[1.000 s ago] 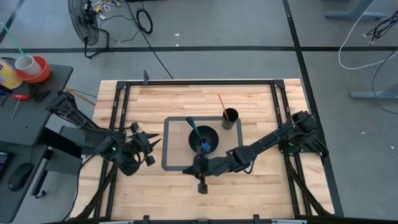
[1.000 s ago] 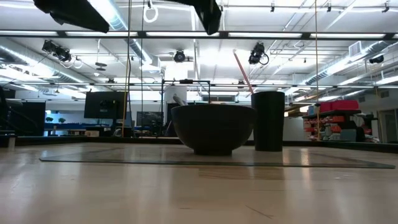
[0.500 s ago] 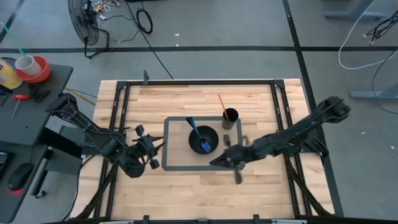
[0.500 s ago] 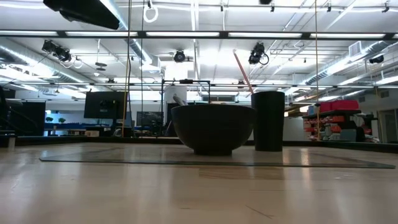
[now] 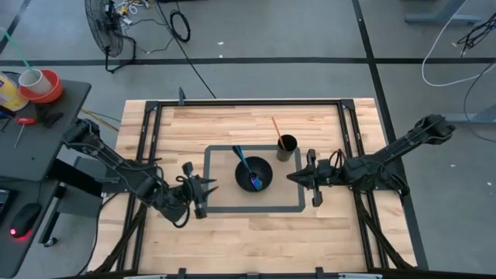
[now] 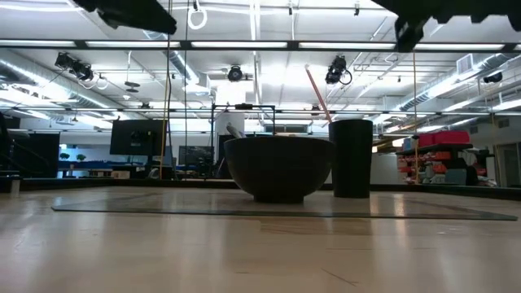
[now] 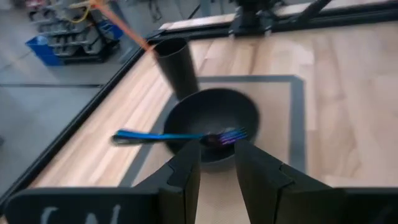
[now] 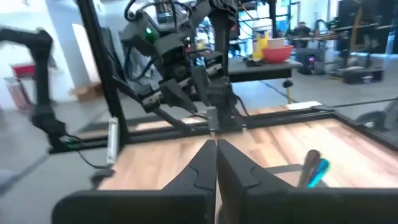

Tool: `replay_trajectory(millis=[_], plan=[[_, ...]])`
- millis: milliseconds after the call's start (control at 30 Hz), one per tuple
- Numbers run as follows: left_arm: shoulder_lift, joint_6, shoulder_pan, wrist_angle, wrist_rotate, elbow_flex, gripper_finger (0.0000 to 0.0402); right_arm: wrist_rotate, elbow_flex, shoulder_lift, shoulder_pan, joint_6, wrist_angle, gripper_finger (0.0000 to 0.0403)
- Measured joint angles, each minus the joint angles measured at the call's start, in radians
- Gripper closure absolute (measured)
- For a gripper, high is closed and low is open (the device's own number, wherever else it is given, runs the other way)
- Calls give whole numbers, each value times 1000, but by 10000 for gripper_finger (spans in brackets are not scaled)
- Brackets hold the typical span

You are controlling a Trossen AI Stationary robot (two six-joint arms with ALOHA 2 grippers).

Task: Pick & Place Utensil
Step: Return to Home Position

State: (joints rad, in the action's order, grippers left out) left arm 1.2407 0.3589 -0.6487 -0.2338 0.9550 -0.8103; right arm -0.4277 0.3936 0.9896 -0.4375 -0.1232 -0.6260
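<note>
Both grippers empty beside the mat, utensils in their vessels.

The left gripper hovers at the left edge of the transparent mat, fingers slightly parted. The right gripper hovers at its right edge, fingers pressed together. Between them the black bowl holds the blue fork. Behind it, the orange straw stands in the black cup.

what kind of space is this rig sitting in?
Probably a robotics lab or workshop: exposed ceiling with strip lights, monitor and stocked shelves behind the wooden table, floor fan and loose cables on the bare floor.
</note>
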Motion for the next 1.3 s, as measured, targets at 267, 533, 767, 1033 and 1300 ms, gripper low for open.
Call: replay_trajectory(millis=[267, 533, 767, 1033, 1300], plan=[[41, -116, 10, 196, -73, 0, 296, 295, -181, -197, 176, -89, -97, 386], [42, -122, 0, 175, -18, 0, 296, 313, -303, -460, 266, 6, -99, 385], [42, -144, -3, 169, -62, 0, 296, 425, -308, -706, 346, -76, 137, 385], [42, -145, -1, 112, -72, 0, 296, 296, -309, -825, 356, -7, 307, 385], [41, -146, 15, 79, -16, 0, 296, 408, -308, -990, 356, 17, 408, 385]])
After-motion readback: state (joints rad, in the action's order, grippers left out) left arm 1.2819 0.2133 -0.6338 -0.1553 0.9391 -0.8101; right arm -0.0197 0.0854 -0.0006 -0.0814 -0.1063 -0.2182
